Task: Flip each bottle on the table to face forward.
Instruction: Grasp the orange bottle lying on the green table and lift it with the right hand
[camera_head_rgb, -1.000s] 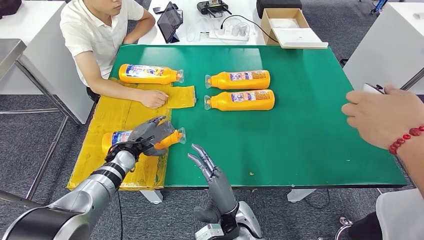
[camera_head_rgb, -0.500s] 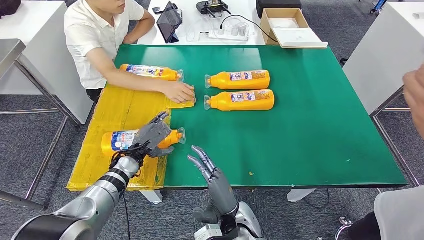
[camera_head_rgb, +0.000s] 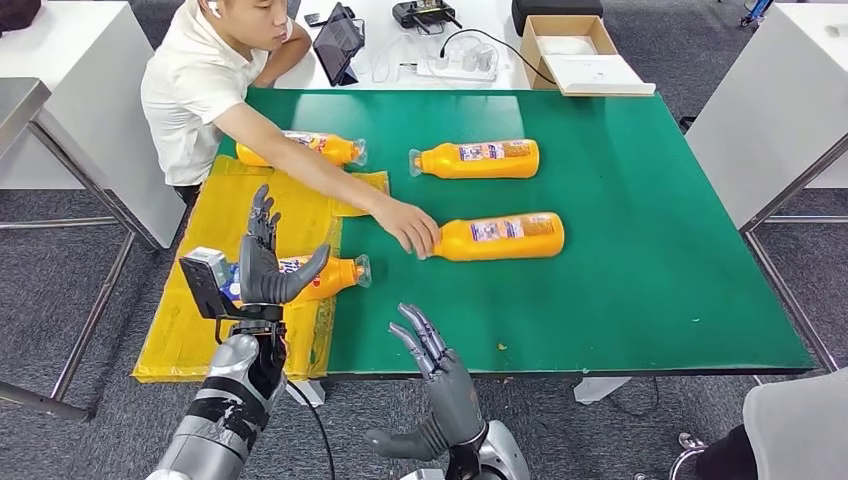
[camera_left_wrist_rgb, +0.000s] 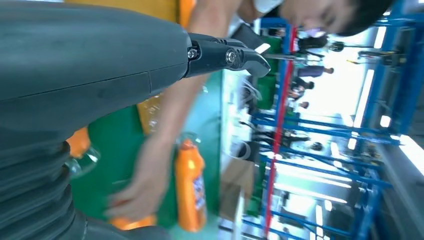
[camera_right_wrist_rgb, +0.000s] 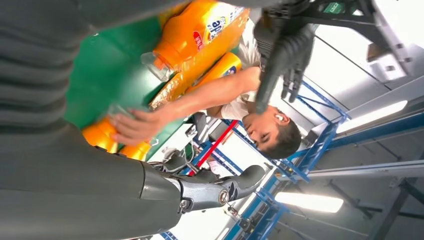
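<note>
We judge ourselves between flips, left hand (camera_head_rgb: 262, 268) and right hand (camera_head_rgb: 437, 368) raised with fingers spread and holding nothing, so next we must reach for the orange plastic bottle (camera_head_rgb: 318, 276) lying near the green tabletop's (camera_head_rgb: 640, 280) front-left corner.

Bright, even overhead light — wrist views blurred
</note>
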